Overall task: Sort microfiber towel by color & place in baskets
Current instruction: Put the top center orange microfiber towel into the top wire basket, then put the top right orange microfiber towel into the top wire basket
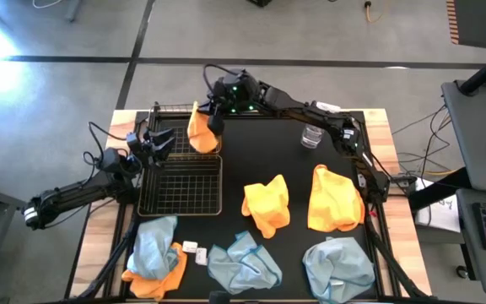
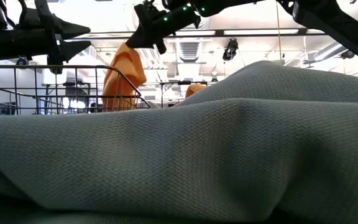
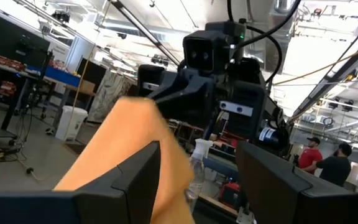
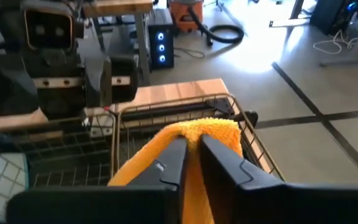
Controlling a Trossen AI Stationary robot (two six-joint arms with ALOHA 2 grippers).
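My right gripper (image 1: pixel 213 118) reaches across to the table's far left and is shut on an orange towel (image 1: pixel 199 133) above the far black wire basket (image 1: pixel 165 110). In the low view the towel (image 2: pixel 123 74) hangs from that gripper (image 2: pixel 149 34) inside the basket's rim (image 2: pixel 55 66). My left gripper (image 1: pixel 160 139) hovers open just left of the towel, over the two baskets. The near basket (image 1: pixel 180 187) holds nothing. Two more orange towels (image 1: pixel 267 203) (image 1: pixel 336 198) and three blue-grey ones (image 1: pixel 154 241) (image 1: pixel 243 263) (image 1: pixel 337 263) lie on the black mat. My right gripper pinches the orange towel's bunched upper fold (image 4: pixel 194 127) between its two fingers (image 4: pixel 169 163), coming from above and slanting down. The towel hangs slack below the fingers, its lower part (image 2: pixel 118 99) down within the far basket; whether it touches the basket floor cannot be told.
A clear plastic bottle (image 1: pixel 311 135) stands on the far right of the mat. A further orange towel (image 1: pixel 154 280) lies under the near-left blue one, with a small white object (image 1: pixel 192 247) beside it. A blue-grey towel (image 2: pixel 229 155) fills the low view's foreground. People (image 3: pixel 328 165) stand beyond the table.
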